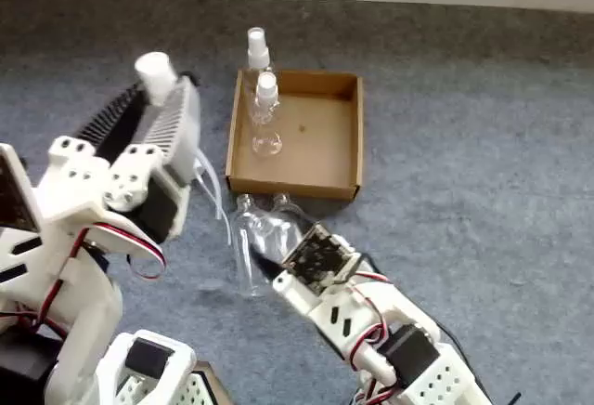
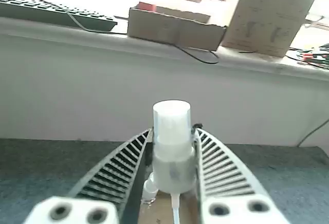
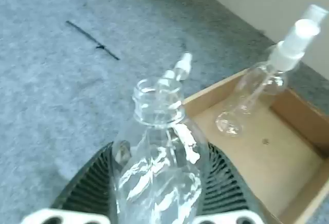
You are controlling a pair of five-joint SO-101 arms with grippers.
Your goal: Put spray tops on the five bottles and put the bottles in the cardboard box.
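Note:
My left gripper (image 1: 160,89) is raised left of the cardboard box (image 1: 348,136) and is shut on a white spray top (image 1: 155,71), whose thin tube (image 1: 210,180) hangs down. The left wrist view has that spray top (image 2: 171,142) upright between the ribbed fingers (image 2: 221,167). My right gripper (image 1: 264,252) is in front of the box, shut on a clear open bottle (image 1: 249,238); the bottle's bare mouth (image 3: 157,98) points toward the box (image 3: 303,126). A second clear bottle (image 1: 286,215) lies beside it. Two capped bottles stand inside the box.
One of the capped bottles (image 1: 257,49) stands in the box's far left corner. Grey carpet (image 1: 464,191) lies open to the right of the box. A pale wall (image 2: 77,90) runs along the back edge of the carpet.

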